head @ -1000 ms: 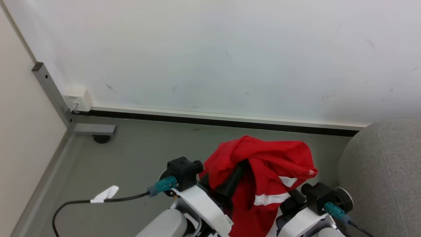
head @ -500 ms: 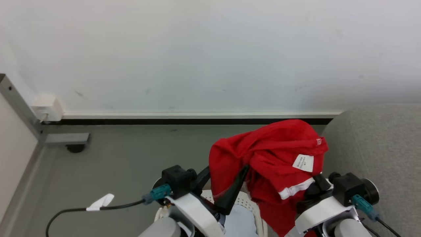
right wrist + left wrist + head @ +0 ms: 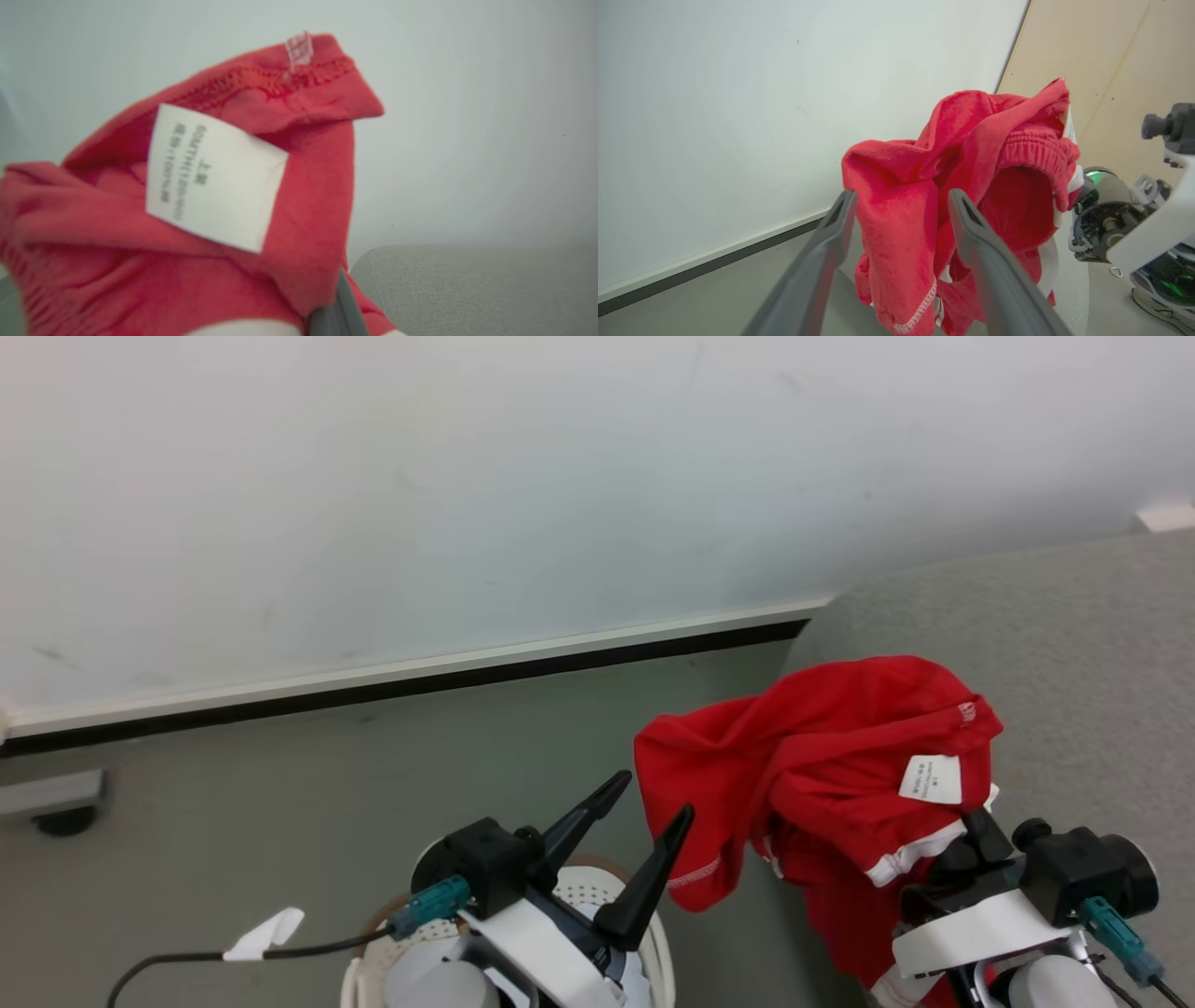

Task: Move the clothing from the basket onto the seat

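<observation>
The red clothing [image 3: 822,756] hangs in the air in a bunch, its white label facing up, above the floor beside the grey seat [image 3: 1074,635]. My right gripper [image 3: 976,835] is shut on the clothing, with its fingertips buried in the fabric. In the right wrist view the clothing [image 3: 187,210] drapes over one dark finger [image 3: 343,308], and the seat [image 3: 467,284] lies beyond. My left gripper [image 3: 651,800] stands open just left of the clothing, above the basket [image 3: 658,943]. The clothing [image 3: 971,177] hangs just past the spread fingers of the left gripper [image 3: 901,205] in the left wrist view.
A white wall with a dark baseboard [image 3: 420,681] runs behind grey floor [image 3: 280,784]. A black cable with a white tag [image 3: 261,933] trails at the lower left. A metal foot on a castor [image 3: 51,803] stands at the far left. A tan panel [image 3: 1111,70] lies behind the right arm.
My left gripper has opened and let go of the clothing. The right gripper has carried it right toward the seat. The camera has turned right, bringing more of the seat into view.
</observation>
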